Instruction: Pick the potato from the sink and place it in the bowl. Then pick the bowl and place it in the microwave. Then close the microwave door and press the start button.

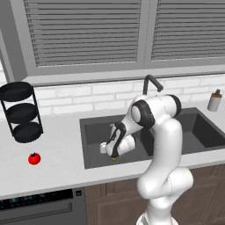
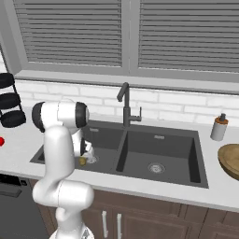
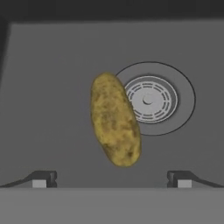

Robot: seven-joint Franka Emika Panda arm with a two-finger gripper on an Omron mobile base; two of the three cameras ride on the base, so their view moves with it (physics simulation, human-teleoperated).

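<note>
Down in the left basin of the sink (image 2: 140,135), the pincer (image 3: 111,178) hangs just above the potato (image 3: 114,119), jaws spread wide and holding nothing. Both tips stand apart at the bottom of the hand view, one on each side, with the potato dead ahead between their lines.

Key relation: the potato's long axis runs roughly along the view's vertical, tilted a little, so it lies nearly square to the line joining the two tips. That means the jaws would shut across its narrow width, which looks right for a grasp. No big wrist roll needed, I'd say; maybe a small trim for the tilt.

Potato lies on the basin floor, one side overlapping the rim of the round drain (image 3: 151,98). From the right base view it shows as a small yellowish lump (image 2: 82,161) just by the arm's wrist.

Next move, my guess: straight descent, then close. Risk: rounded skin may roll or slip out when squeezed.

Bowl (image 2: 230,160) sits on the counter (image 2: 18,140) at far right, well apart from here.
</note>
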